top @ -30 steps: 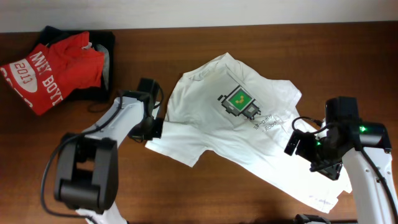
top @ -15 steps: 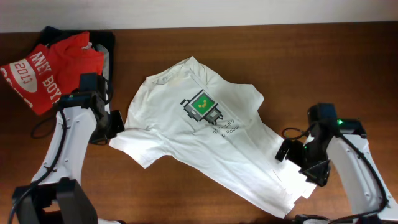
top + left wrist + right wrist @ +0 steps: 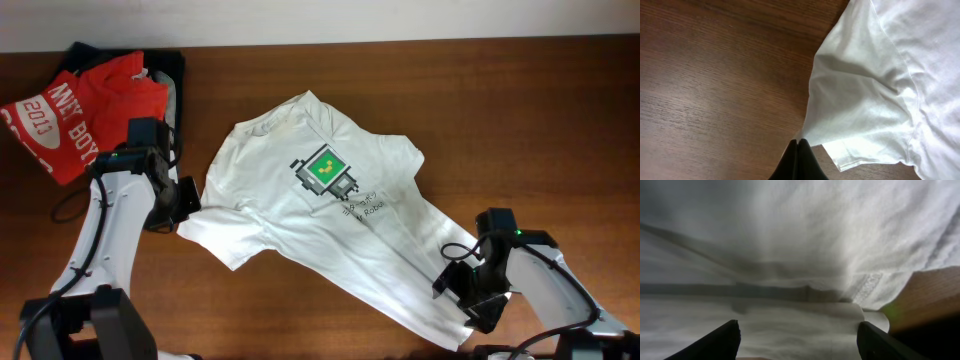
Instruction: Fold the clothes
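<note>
The white T-shirt [image 3: 290, 225] lies spread on the table, slanting from upper left to lower right, with its green-and-black print [image 3: 325, 172] facing up. My left gripper [image 3: 188, 203] is at the shirt's left sleeve. In the left wrist view the jaws [image 3: 799, 144] are shut, and the edge of the sleeve [image 3: 865, 100] runs into their tips. My right gripper [image 3: 462, 290] is over the hem at the lower right. In the right wrist view its fingers [image 3: 797, 335] are spread wide over the white cloth [image 3: 790, 240] and hold nothing.
A red shirt with "2013" lettering [image 3: 70, 115] lies on a black garment [image 3: 168, 70] at the back left. Bare brown table [image 3: 520, 110] shows to the right of the shirt and along the front left. The table surface [image 3: 935, 295] shows beside the hem.
The left gripper dragged the shirt leftward and now holds still. The right arm has come down and moved toward the front edge of the table.
</note>
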